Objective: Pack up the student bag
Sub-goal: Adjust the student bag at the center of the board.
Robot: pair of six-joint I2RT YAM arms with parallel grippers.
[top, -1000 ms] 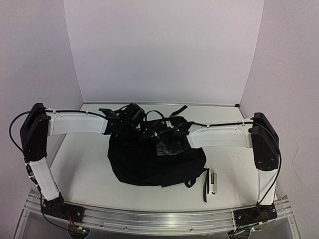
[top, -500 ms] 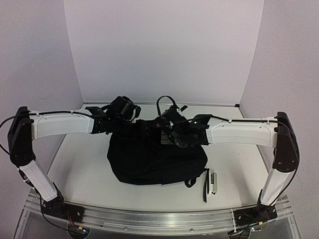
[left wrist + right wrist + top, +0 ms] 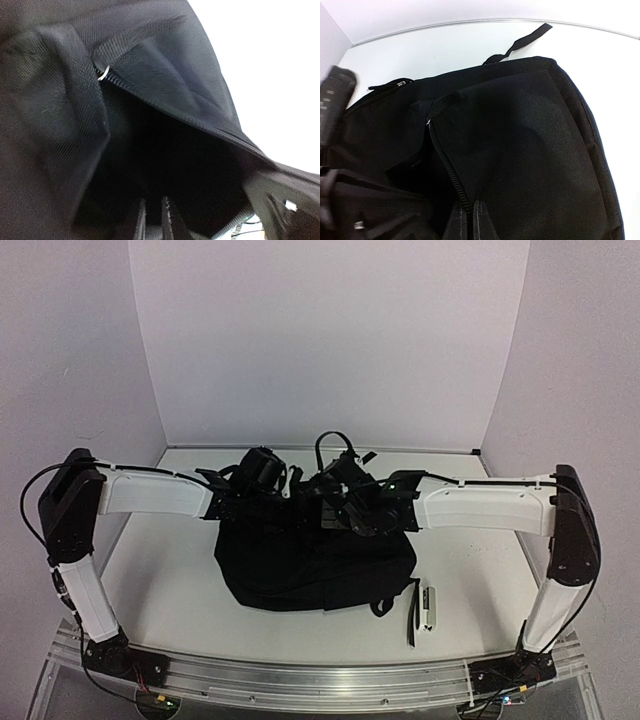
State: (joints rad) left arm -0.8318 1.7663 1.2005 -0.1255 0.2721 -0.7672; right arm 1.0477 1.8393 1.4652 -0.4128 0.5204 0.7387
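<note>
Student bag [image 3: 310, 565] lies in the middle of the white table [image 3: 160, 570], between the two arms, and its top is open. The right gripper [image 3: 470, 209] is pinched tight on the edge by the bag's zipper [image 3: 446, 167]. The left gripper [image 3: 153, 202] pokes at the dark opening with its fingers almost together. I cannot tell if cloth is between them.

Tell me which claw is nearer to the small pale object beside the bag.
Right. The right claw is over the student bag's far edge, on the pale object's side; the left claw is further left.
</note>
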